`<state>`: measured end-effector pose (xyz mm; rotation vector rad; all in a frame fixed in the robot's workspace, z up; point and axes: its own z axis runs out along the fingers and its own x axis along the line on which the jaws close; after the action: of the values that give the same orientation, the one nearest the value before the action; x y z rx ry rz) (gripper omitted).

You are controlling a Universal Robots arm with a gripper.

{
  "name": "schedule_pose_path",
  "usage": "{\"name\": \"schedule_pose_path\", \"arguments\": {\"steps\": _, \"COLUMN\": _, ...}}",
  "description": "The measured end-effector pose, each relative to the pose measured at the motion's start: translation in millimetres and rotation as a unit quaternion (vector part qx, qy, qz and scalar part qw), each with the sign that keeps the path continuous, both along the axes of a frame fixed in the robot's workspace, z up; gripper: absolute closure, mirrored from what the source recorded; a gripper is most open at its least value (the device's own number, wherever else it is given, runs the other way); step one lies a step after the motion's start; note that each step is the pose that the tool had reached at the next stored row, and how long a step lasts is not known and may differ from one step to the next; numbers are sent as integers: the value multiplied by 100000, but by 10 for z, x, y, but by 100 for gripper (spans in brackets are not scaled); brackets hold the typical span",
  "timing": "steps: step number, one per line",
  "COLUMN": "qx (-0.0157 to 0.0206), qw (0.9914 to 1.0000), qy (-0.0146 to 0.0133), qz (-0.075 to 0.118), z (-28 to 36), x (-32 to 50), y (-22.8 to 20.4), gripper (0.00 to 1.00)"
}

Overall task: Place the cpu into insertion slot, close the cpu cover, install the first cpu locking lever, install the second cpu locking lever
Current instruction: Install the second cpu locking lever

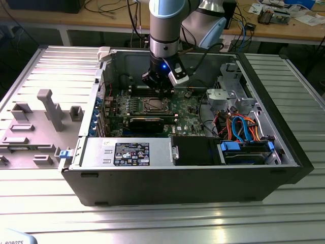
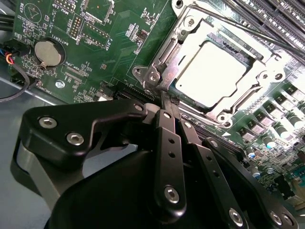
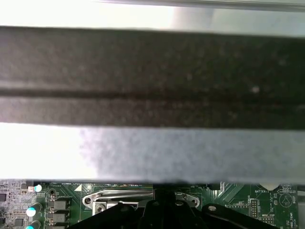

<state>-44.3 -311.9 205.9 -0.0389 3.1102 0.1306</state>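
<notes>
While hand (image 2: 161, 95) hides cover (image 2: 190, 52) corner.

surface: ribbed metal table (image 1: 304, 96) | on it: open PC case (image 1: 203, 175), grey fixture tray (image 1: 30, 127)

Silver-blue arm (image 1: 165, 20); black tool (image 2: 164, 102), silver screws.
</notes>
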Motion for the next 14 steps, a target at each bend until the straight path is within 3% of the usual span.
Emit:
{"name": "schedule_pose_path", "arguments": {"steps": 5, "qx": 0, "qw": 100000, "qy": 0, "qz": 0, "z": 0, "x": 0, "y": -2, "gripper": 89}}
{"name": "schedule_pose_path", "arguments": {"steps": 14, "qx": -17, "qw": 100000, "qy": 10, "qz": -5, "z": 8, "x": -1, "y": -65, "gripper": 89}}
